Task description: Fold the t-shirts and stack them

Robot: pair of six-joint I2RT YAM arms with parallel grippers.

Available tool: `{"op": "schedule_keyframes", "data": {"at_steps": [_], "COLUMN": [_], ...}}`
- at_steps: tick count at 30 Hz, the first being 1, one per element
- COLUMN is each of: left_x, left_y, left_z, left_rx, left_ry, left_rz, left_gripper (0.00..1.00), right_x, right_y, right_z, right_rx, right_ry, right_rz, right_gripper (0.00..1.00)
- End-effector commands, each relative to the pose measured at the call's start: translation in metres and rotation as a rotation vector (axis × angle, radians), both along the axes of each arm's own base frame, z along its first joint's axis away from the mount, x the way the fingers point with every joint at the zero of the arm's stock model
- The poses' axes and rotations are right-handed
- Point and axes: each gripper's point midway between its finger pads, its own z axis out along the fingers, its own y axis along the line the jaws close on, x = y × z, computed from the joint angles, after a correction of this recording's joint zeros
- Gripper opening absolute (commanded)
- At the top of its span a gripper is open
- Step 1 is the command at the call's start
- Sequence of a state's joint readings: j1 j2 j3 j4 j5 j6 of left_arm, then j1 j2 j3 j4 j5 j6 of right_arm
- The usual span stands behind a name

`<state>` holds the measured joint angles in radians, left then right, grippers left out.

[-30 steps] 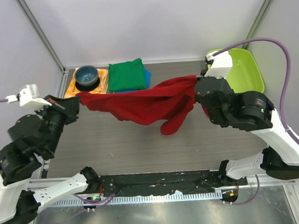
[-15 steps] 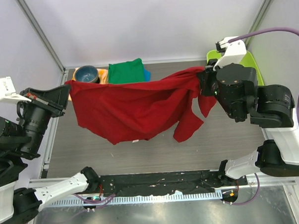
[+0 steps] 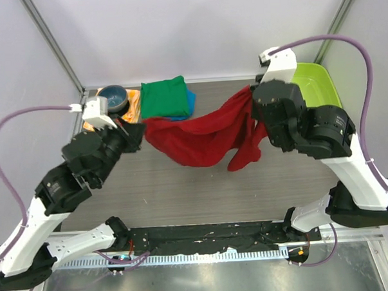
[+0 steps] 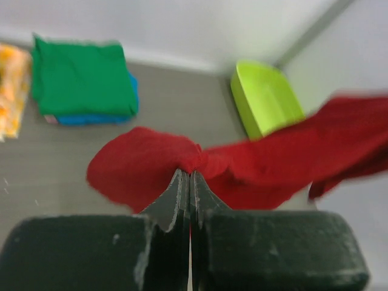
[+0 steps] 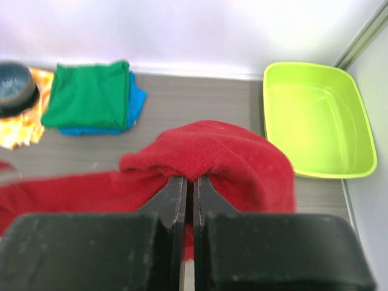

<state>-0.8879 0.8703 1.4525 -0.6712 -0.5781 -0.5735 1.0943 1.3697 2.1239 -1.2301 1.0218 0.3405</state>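
The dark red t-shirt (image 3: 200,137) is held up over the bench (image 3: 183,188) between the two arms. It hangs in a loose, sagging band, with one part drooping lower near the right arm; whether it touches the bench cannot be told. One end is pinched by the left claw (image 4: 187,174), whose fingers are pressed together on a bunched fold of the red fabric. The other end is pinched in the same way by the right claw (image 5: 189,179), over which the cloth is draped. The green t-shirt (image 3: 164,97) is seen folded at the far edge of the bench, laid on top of the folded blue t-shirt (image 3: 191,102), of which only the right margin shows. Just to the left of this pile a dark blue bowl (image 3: 113,97) is placed on an orange-and-white checked cloth (image 3: 133,104). A lime green tub (image 3: 320,91) is found at the far right corner, partly covered by the right arm.
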Motion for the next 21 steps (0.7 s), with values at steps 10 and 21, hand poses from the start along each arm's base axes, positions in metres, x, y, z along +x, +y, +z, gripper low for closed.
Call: {"op": "schedule_keyframes", "data": {"at_steps": [10,21], "left_x": [-0.078,-0.173], "left_y": [-0.148,-0.247], "left_z": [-0.135,-0.15], "left_rx": [-0.394,-0.24], "left_ry": [0.306,0.235], "left_rz": [-0.719,-1.074], "left_gripper": [0.0,1.0], "right_x": [0.083,0.059], "right_y": [0.217,0.228], "right_z": [0.016,-0.117], "right_rx": [0.226,-0.07], "right_ry": [0.017,0.215], "right_rz": [0.589,0.513], "right_gripper": [0.01,0.96]}}
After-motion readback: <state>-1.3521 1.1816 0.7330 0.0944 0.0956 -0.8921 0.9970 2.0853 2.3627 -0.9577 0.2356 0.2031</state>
